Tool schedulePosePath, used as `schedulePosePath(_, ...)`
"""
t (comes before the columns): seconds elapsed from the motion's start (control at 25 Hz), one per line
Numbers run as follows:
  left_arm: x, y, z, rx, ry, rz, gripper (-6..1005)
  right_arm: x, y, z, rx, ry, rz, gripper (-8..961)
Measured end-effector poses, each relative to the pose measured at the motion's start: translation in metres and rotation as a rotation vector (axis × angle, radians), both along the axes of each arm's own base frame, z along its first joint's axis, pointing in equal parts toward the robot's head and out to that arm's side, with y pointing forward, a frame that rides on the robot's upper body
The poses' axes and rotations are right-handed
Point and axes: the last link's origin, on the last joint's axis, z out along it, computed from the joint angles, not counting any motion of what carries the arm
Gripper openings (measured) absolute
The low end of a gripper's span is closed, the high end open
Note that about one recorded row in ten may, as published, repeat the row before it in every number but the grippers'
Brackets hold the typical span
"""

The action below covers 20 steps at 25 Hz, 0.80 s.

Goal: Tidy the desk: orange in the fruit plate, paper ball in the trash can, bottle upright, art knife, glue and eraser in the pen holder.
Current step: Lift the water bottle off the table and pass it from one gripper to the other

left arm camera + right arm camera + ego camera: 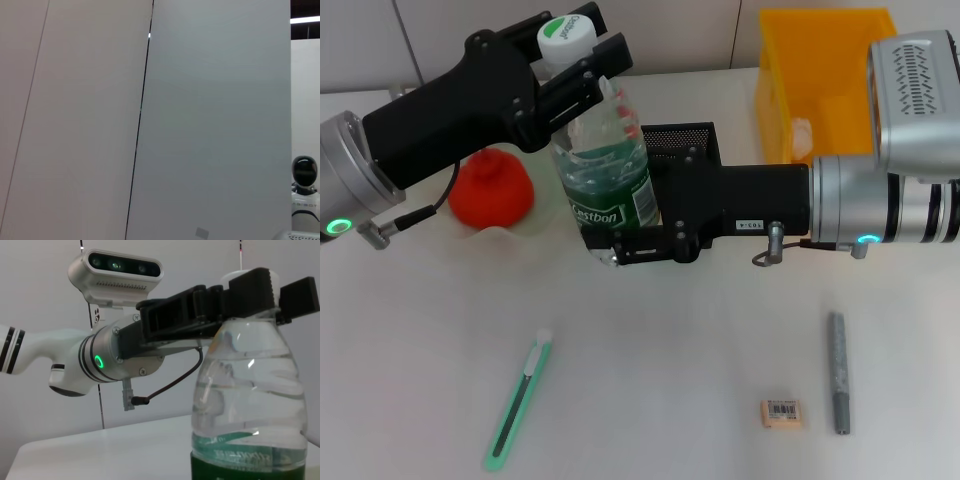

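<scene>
Two black pincers hold a clear plastic bottle (605,175) upright at upper centre of the head view: the left pincer (578,55) is clamped on its neck just under the white cap, the right pincer (620,245) closed around its base below the green label. The bottle, ribbed and part filled with water, is held in the air beside the black mesh pen holder (685,140), which the right arm partly hides.

In the upper left, the orange (492,188) sits on the pale fruit plate (510,235), close beside the bottle. The yellow plastic trash can (820,75) fills the upper right, a crumpled white paper ball (802,135) lying inside.

The lower half of the smooth white desk (650,400) offers wide open room. A slim green art knife (520,400) lies at lower left, a small peach eraser (781,413) at lower right, and a grey glue (838,372) stick just beside it, all well apart from both arms.

The right wrist view shows the left pincer (250,295) gripping the bottle (250,405) neck
</scene>
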Motion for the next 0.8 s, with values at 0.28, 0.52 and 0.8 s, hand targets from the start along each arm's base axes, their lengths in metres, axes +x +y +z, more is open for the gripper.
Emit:
schedulePosePath(0.28, 0.0019, -0.0003, 0.0023, 0.006, -0.016, -0.010, 435, 0.0007, 0.0005, -0.0006, 0.001, -0.003, -0.004, 766)
schedulePosePath(0.52, 0.0047, -0.0010, 0.0051, 0.013, -0.030, -0.024, 436, 0.0004, 0.0009, -0.0018, -0.003, -0.006, -0.003, 767)
schedulePosePath(0.8, 0.0074, -0.0022, 0.0072, 0.014, -0.034, -0.041, 437, 0.0021, 0.0010, -0.0041, -0.002, -0.014, -0.009, 767)
